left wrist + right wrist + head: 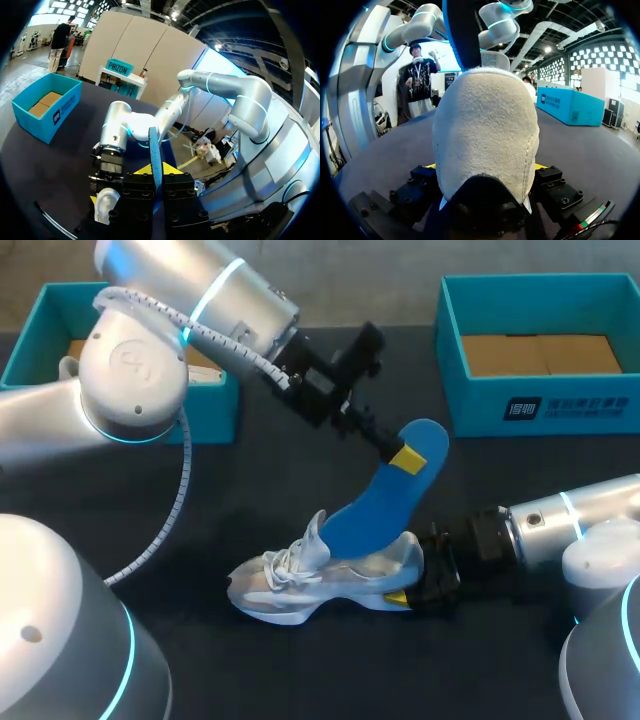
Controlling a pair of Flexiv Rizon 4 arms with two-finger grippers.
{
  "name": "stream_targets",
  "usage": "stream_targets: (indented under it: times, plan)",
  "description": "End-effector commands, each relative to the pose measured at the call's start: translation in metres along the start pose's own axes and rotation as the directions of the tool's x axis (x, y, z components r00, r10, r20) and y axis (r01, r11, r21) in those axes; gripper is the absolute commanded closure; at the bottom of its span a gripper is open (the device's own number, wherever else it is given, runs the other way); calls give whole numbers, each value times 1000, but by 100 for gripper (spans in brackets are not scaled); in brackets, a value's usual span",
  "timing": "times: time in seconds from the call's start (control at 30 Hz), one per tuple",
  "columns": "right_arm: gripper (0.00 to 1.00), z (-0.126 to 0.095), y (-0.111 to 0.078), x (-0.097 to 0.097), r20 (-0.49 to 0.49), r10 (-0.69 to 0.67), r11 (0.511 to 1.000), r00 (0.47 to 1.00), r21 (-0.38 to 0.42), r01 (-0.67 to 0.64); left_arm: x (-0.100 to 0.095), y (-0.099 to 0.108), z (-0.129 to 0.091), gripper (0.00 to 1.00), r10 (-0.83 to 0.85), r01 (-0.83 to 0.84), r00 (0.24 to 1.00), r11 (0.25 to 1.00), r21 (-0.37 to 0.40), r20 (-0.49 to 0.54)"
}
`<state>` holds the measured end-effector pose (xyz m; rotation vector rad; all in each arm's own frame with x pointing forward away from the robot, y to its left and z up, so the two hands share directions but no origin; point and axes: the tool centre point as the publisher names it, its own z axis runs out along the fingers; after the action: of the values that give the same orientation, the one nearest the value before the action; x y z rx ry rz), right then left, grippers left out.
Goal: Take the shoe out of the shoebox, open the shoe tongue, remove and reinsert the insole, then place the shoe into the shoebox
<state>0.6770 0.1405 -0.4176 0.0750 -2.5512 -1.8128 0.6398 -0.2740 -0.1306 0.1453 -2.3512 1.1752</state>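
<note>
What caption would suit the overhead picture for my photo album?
Left gripper holds the blue insole, half in the white shoe, while the right gripper grips its heel.

The box [570,408] at the desk's right carries dark print [568,407] on its front wall: a small square mark with a line of characters beside it, too small to make out. Both wrist views show the same print, also unreadable.
</note>
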Motion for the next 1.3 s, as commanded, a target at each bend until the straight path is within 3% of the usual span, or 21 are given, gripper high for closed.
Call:
stream_targets:
  times: [0.03, 0.4, 0.67, 0.87, 1.03, 1.3]
  plan:
    - [100, 1, 1, 1, 1, 0, 1000, 1000, 5, 0, 0, 1, 0, 100, 0, 0, 1000, 1000, 1, 1]
    - [100, 1, 1, 1, 1, 0, 1000, 1000, 5, 0, 24, -30, -22, 100, -26, 31, 999, 976, 217, -24]
    - [100, 1, 1, 1, 1, 0, 1000, 1000, 5, 0, 57, -52, -46, 100, -84, 101, 993, 970, 222, -84]
    - [100, 1, 1, 1, 1, 0, 1000, 1000, 5, 0, 77, -51, -64, 100, -148, 194, 970, 951, 241, -193]
    - [100, 1, 1, 1, 1, 0, 1000, 1000, 5, 0, 84, -53, -81, 100, -211, 302, 936, 894, 331, -284]
    - [100, 1, 1, 1, 1, 0, 1000, 1000, 5, 0, 84, -53, -81, 100, -211, 302, 936, 894, 331, -284]
